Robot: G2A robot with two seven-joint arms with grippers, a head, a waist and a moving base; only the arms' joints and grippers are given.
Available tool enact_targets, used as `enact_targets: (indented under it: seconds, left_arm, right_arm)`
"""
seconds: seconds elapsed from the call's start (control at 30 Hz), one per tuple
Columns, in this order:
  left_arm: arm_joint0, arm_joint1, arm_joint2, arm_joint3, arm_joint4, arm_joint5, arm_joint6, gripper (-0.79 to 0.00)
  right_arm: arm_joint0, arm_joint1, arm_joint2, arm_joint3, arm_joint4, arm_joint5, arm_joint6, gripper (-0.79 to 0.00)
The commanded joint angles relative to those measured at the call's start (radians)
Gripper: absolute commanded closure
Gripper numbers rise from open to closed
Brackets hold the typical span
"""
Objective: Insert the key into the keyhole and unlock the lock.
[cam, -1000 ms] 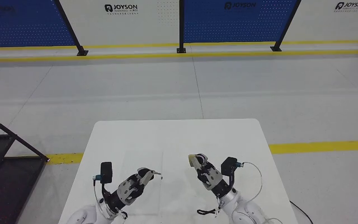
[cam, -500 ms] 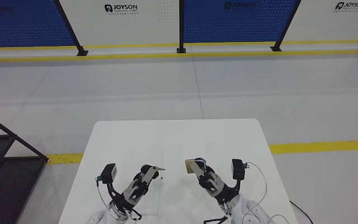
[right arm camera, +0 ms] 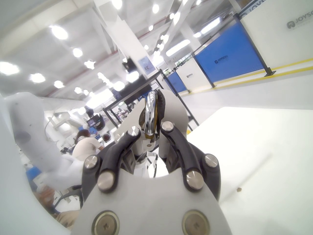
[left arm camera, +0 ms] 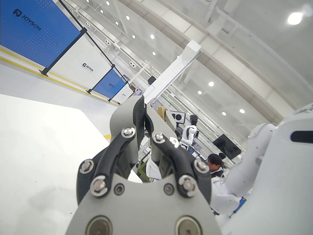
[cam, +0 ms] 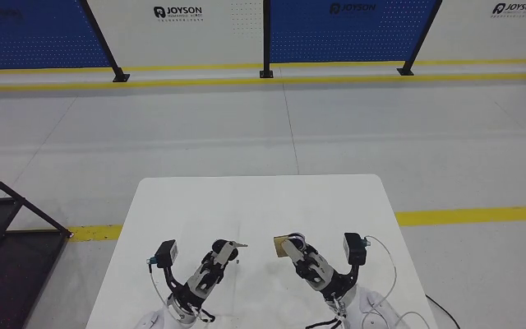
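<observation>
— As seen from above, the left gripper (cam: 228,247) pinches the key (cam: 239,244), tip facing the lock (cam: 284,244), which is clamped in the right gripper (cam: 294,247). Near, not touching.

— Left wrist: pads (left arm camera: 139,114) pressed together. Right wrist: shackle (right arm camera: 150,108) gripped. Stiff, slick metal, I'd judge; hold the key by its head.

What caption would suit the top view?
Over the table, the left gripper holds the key short of the lock in the right gripper.

The right jaws are closed on the lock (right arm camera: 149,113), above the white table (right arm camera: 244,147).
</observation>
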Motion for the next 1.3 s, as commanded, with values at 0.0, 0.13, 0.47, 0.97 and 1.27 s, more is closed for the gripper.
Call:
enact_targets:
  seconds: [0.0,0.13,0.47,0.97,1.27]
  left_arm:
    - [0.000,0.000,0.000,0.000,0.000,0.000,0.000,0.000]
    - [0.000,0.000,0.000,0.000,0.000,0.000,0.000,0.000]
    - [-0.013,-0.012,0.044,0.016,0.004,-0.068,0.050,0.000]
    - [-0.056,-0.054,0.164,0.087,0.079,-0.141,0.281,0.000]
    - [-0.081,-0.073,0.184,0.127,0.206,-0.141,0.390,0.000]
  right_arm:
    - [0.000,0.000,0.000,0.000,0.000,0.000,0.000,0.000]
    - [0.000,0.000,0.000,0.000,0.000,0.000,0.000,0.000]
    - [0.045,-0.014,-0.075,0.040,0.046,0.002,-0.007,0.000]
    - [0.080,-0.056,-0.169,0.110,-0.077,-0.023,-0.259,0.000]
    - [0.085,-0.067,-0.192,0.133,-0.131,-0.026,-0.316,0.000]
